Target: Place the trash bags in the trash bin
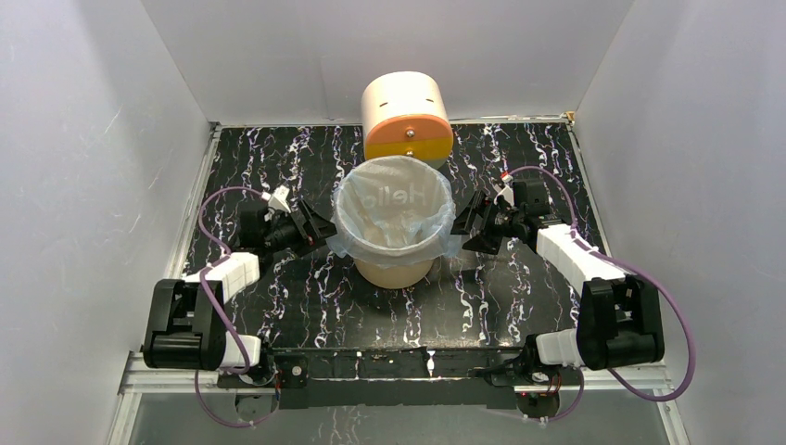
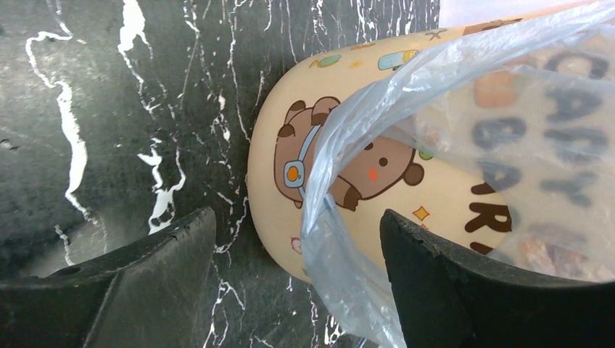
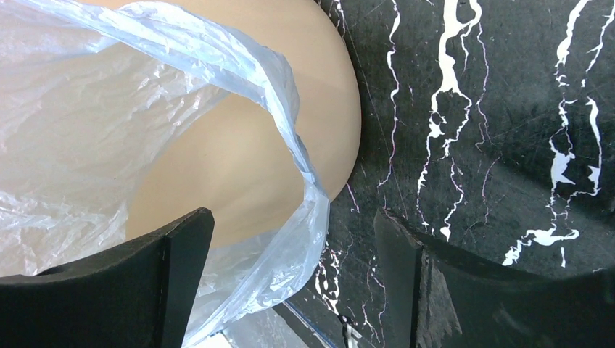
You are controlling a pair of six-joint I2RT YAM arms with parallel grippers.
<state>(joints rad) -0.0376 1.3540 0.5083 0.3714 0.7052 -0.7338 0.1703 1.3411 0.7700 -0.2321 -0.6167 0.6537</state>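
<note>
Lining the trash bin (image 1: 394, 272), the trash bags (image 1: 394, 209) film is spread inside it, its mouth folded outward over the rim and white lettering showing on the far inner wall. The bin stands upright mid-surface (image 1: 519, 306), just in front of a cream cylinder (image 1: 403, 107) with an orange front. The left claw (image 1: 330, 229) sits at the bin's left flank, released, jaws wide, with the film's hanging edge between them. The right claw (image 1: 457, 230) sits at the right flank, likewise released, with loose film between its fingers.
</note>
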